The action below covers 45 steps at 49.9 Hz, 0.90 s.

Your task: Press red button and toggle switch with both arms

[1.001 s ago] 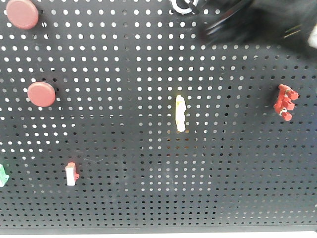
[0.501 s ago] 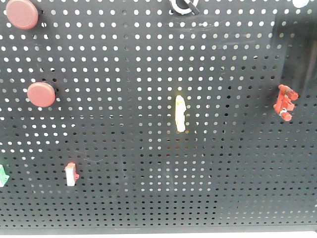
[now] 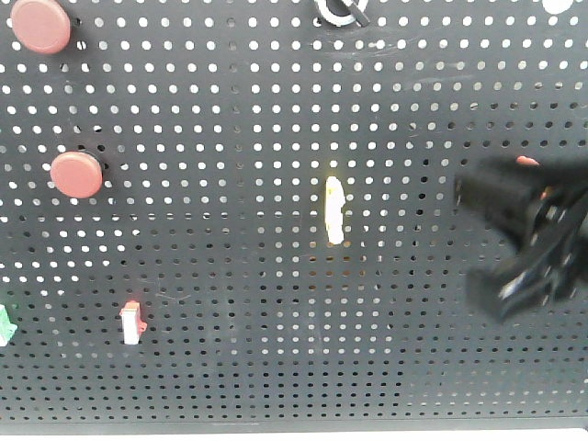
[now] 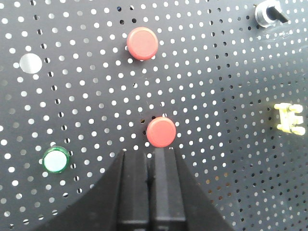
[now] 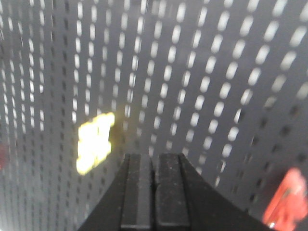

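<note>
Two round red buttons sit on the black pegboard, the upper one [image 3: 41,26] above the lower one [image 3: 76,175]. In the left wrist view my left gripper [image 4: 150,152] is shut, its tips just below the lower red button [image 4: 161,131] and apart from it. The upper button [image 4: 142,43] is farther up. My right gripper [image 3: 473,195], black and blurred, hangs in front of the red toggle switch [image 3: 527,162], of which only a sliver shows. In the right wrist view the right gripper [image 5: 153,156] is shut, with the toggle switch [image 5: 288,199] at lower right.
A pale yellow lever [image 3: 336,210] sits mid-board and also shows in the left wrist view [image 4: 289,118] and, blurred, in the right wrist view [image 5: 95,142]. A small red-and-white switch [image 3: 133,322], a green-ringed button [image 4: 56,160] and a black knob [image 3: 340,11] are also mounted.
The right arm moved from the top right corner down the right side and now covers the red toggle switch. The board's parts have not moved.
</note>
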Tool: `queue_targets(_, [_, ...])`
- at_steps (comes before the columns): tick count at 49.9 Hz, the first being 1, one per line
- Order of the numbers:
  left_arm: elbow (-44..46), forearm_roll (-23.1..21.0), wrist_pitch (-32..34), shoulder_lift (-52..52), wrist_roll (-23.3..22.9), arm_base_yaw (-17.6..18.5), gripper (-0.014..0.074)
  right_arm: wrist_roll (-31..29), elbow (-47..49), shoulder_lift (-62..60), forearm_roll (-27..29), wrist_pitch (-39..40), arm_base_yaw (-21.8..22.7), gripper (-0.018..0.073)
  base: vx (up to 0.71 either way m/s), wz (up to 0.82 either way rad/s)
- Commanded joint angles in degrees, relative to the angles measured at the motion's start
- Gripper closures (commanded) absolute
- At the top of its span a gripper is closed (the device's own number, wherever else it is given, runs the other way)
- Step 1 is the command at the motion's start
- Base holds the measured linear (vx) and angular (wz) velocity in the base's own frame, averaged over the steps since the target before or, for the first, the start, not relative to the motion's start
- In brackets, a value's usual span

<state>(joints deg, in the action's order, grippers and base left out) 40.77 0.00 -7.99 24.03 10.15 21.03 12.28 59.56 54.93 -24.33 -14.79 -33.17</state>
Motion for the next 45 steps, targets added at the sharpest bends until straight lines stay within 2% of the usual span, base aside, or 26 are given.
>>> queue_targets(1, [1.4, -0.8, 4.8, 0.7, -0.3, 0.3, 0.0594, -0.2, 1.3, -0.9, -1.0, 3.7, 0.2, 0.0559, 0.00, 0.00])
queue_targets(5, [1.3, -0.8, 5.1, 0.7, -0.3, 0.3, 0.0594, -0.2, 1.3, -0.9, -1.0, 3.6, 0.2, 0.0559, 0.00, 0.00])
queue_targets(8, [0.2, 0.9, 4.9, 0.0, 0.6, -1.0, 0.0594, -0.2, 1.3, -0.9, -1.0, 3.6, 0.2, 0.0559, 0.00, 0.00])
queue_targets(12, [-3.3, 3.8, 4.2, -2.6, 1.2, -5.0, 0.0594, -0.2, 1.3, -0.9, -1.0, 3.6, 0.2, 0.0559, 0.00, 0.00])
queue_targets(16, [-9.0, 3.7, 5.3, -5.8, 0.8, -9.5, 0.0594, -0.2, 1.3, -0.9, -1.0, 3.6, 0.2, 0.0559, 0.00, 0.00])
queue_targets(19, [-15.6, 3.1, 7.1, -8.9, 0.8, -13.0, 0.0594, -0.2, 1.3, -0.9, -1.0, 3.6, 0.2, 0.0559, 0.00, 0.00])
queue_targets(24, [-25.8, 1.8, 10.5, -13.7, 0.8, -16.0, 0.0594, -0.2, 1.3, -0.9, -1.0, 3.6, 0.2, 0.0559, 0.00, 0.00])
queue_targets(34, [-44.8, -3.5, 18.1, -23.6, 0.6, -16.6, 0.0594, -0.2, 1.3, -0.9, -1.0, 3.6, 0.2, 0.0559, 0.00, 0.00])
queue_targets(35, [-45.2, -3.9, 16.9, -24.4, 0.6, -16.6, 0.0594, -0.2, 1.3, -0.9, -1.0, 3.6, 0.2, 0.0559, 0.00, 0.00])
queue_targets(37, [-44.1, -4.3, 9.1, -26.3, 0.8, -16.7, 0.0594, -0.2, 1.3, -0.9, -1.0, 3.5, 0.2, 0.0559, 0.00, 0.00])
queue_targets(45, [-44.4, -4.2, 4.0, -25.8, 0.9, -17.0, 0.0594, -0.2, 1.3, -0.9, -1.0, 3.5, 0.2, 0.0559, 0.00, 0.00])
